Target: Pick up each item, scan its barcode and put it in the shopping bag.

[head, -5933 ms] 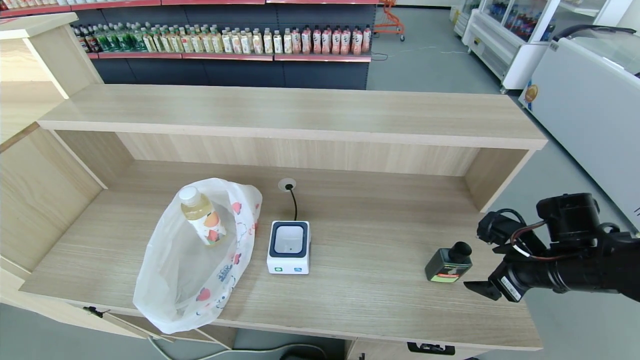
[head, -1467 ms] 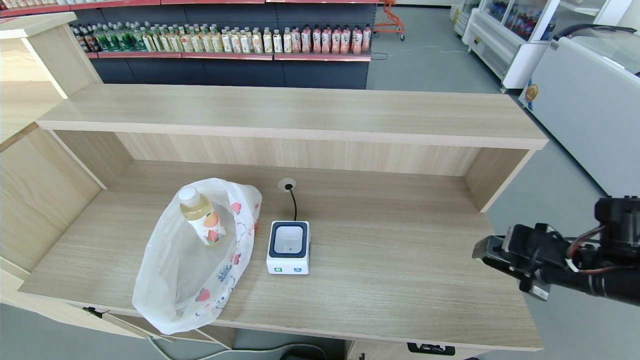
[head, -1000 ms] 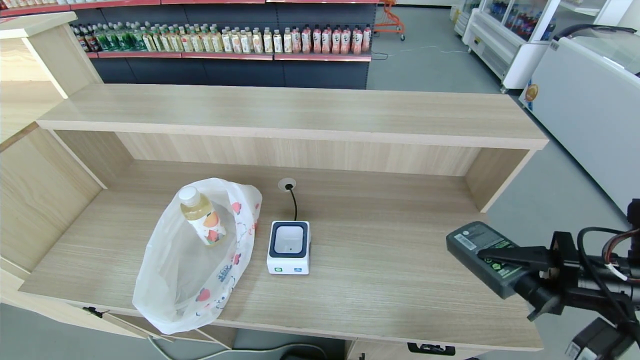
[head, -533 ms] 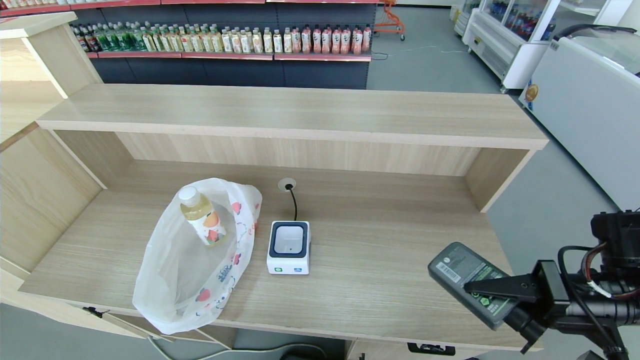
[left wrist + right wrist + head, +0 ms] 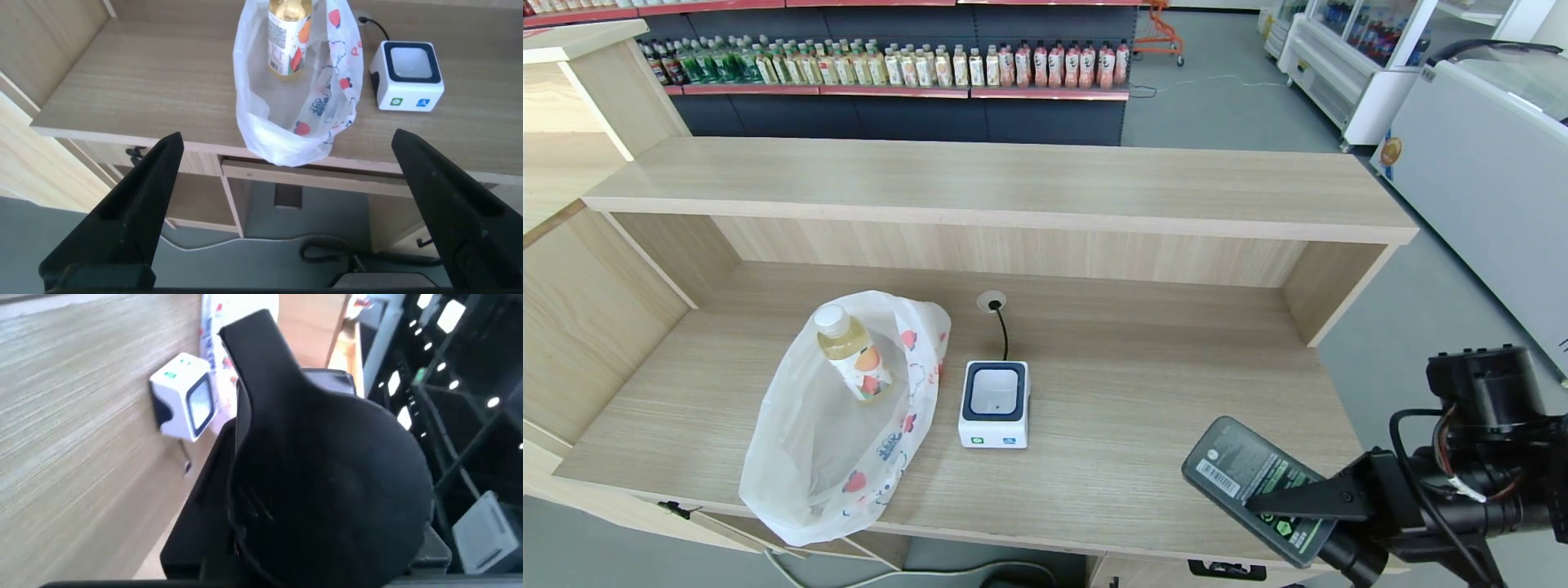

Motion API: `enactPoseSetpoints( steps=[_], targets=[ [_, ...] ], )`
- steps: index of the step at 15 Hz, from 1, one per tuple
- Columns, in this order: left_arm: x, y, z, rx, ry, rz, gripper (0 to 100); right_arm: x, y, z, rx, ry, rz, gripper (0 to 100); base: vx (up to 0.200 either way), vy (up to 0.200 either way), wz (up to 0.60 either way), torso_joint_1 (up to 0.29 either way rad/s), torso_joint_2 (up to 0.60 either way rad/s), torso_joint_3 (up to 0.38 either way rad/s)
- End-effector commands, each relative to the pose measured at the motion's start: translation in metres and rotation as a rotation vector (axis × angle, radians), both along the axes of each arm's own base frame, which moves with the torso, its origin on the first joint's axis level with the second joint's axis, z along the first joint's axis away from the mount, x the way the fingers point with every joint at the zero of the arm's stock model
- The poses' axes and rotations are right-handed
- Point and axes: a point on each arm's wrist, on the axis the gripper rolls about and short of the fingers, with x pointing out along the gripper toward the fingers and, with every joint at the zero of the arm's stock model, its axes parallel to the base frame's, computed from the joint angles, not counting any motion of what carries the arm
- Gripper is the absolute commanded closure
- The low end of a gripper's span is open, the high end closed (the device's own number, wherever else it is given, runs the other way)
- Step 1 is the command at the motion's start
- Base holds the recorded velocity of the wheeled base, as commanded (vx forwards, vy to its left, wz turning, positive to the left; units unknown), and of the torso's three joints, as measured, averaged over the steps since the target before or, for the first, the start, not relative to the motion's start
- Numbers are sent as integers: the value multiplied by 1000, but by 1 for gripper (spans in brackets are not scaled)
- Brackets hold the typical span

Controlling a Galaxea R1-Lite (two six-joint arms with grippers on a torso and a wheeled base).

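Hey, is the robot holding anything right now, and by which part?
The right gripper holds the dark green bottle by its end nearer the arm, one finger across the labelled face. The left gripper holds nothing.

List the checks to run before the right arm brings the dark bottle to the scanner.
1. Right gripper shut on dark bottle: ok.
2. Barcode turned toward scanner window: not ok, it faces up.
3. Counter between bottle and scanner free: ok.
4. Shopping bag mouth open: ok, one drink bottle inside.
5. Left gripper out of the way: ok, open, off the counter's front.
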Motion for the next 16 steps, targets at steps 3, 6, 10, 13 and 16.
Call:
enactPoseSetpoints(
  steps=[3, 6, 10, 13, 16],
  targets=[
    [0, 0, 0, 0, 0, 0, 0, 0, 16, -10, 16, -23, 127, 100, 0, 0, 0, 0, 0, 0],
    [0, 0, 0, 0, 0, 0, 0, 0, 16, -11, 19, -53, 141, 100, 0, 0, 0, 0, 0, 0],
    [0, 0, 0, 0, 0, 0, 0, 5, 27, -11, 24, -52, 185, 100, 0, 0, 0, 0, 0, 0],
    [0, 0, 0, 0, 0, 0, 0, 5, 35, -13, 25, -45, 217, 100, 0, 0, 0, 0, 0, 0],
    [0, 0, 0, 0, 0, 0, 0, 5, 37, -12, 26, -48, 223, 100, 0, 0, 0, 0, 0, 0]
  ],
)
